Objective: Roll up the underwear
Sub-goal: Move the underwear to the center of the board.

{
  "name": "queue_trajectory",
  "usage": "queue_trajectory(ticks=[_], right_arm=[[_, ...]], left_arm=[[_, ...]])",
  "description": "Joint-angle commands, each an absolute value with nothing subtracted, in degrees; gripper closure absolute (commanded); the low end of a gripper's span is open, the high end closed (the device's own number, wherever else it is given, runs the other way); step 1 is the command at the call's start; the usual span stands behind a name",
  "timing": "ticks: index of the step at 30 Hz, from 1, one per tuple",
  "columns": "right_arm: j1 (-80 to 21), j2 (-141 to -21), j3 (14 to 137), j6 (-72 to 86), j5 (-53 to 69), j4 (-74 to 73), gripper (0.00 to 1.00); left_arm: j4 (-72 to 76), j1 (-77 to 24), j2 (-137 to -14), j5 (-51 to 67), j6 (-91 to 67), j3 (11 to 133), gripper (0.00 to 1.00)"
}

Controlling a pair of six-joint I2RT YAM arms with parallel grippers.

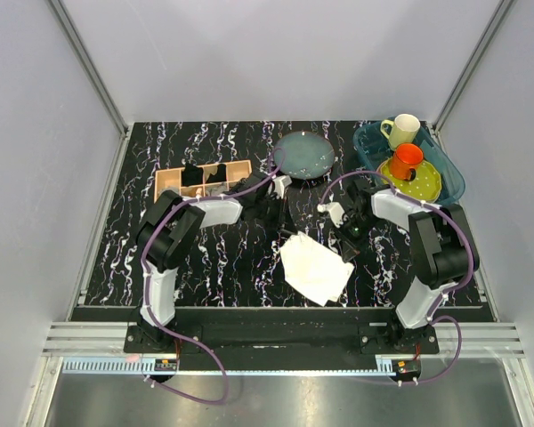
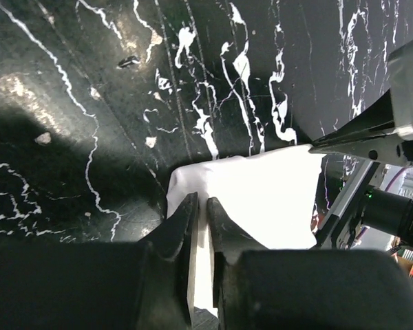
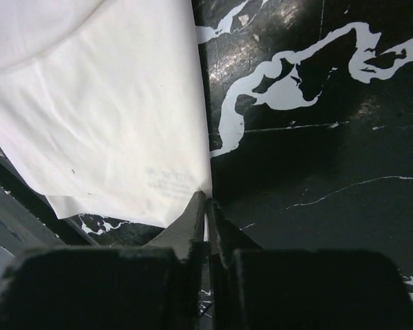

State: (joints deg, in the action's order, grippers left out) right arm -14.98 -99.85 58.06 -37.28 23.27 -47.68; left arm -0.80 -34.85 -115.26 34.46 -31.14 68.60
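The white underwear [image 1: 315, 267] lies spread near the middle of the black marbled table, toward the front. My left gripper [image 1: 289, 229] is at its far left corner. In the left wrist view this gripper [image 2: 201, 201] is shut on the cloth's edge [image 2: 261, 192]. My right gripper [image 1: 348, 253] is at the cloth's right corner. In the right wrist view it [image 3: 206, 198] is shut on the corner of the underwear [image 3: 110, 124]. The cloth is stretched between the two grippers.
A dark round plate [image 1: 304, 153] sits at the back centre. A wooden divider box [image 1: 171, 181] with dark cloth rolls is at the back left. A blue tub [image 1: 453, 173] at the back right holds a cream mug [image 1: 403, 129], an orange cup [image 1: 405, 160] and a green plate.
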Motion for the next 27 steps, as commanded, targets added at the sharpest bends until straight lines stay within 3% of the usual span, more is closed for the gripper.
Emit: queue_trajectory(ticks=[1, 17, 24, 27], right_arm=[[-13.8, -99.9, 59.5, -38.2, 22.9, -47.6, 0.96], [-13.1, -105.5, 68.8, -38.6, 17.4, -46.2, 1.00], [-12.1, -108.8, 74.1, -39.1, 13.6, -44.7, 1.00], [-11.8, -109.9, 75.9, -39.1, 12.7, -44.2, 1.00]], left_arm=[[4.7, -33.8, -113.4, 33.8, -32.2, 66.8, 0.90], [9.6, -30.9, -112.3, 26.5, -35.4, 66.0, 0.91], [7.7, -30.3, -112.8, 23.4, -34.5, 68.4, 0.82], [8.2, -30.3, -112.2, 23.6, -33.6, 68.9, 0.70]])
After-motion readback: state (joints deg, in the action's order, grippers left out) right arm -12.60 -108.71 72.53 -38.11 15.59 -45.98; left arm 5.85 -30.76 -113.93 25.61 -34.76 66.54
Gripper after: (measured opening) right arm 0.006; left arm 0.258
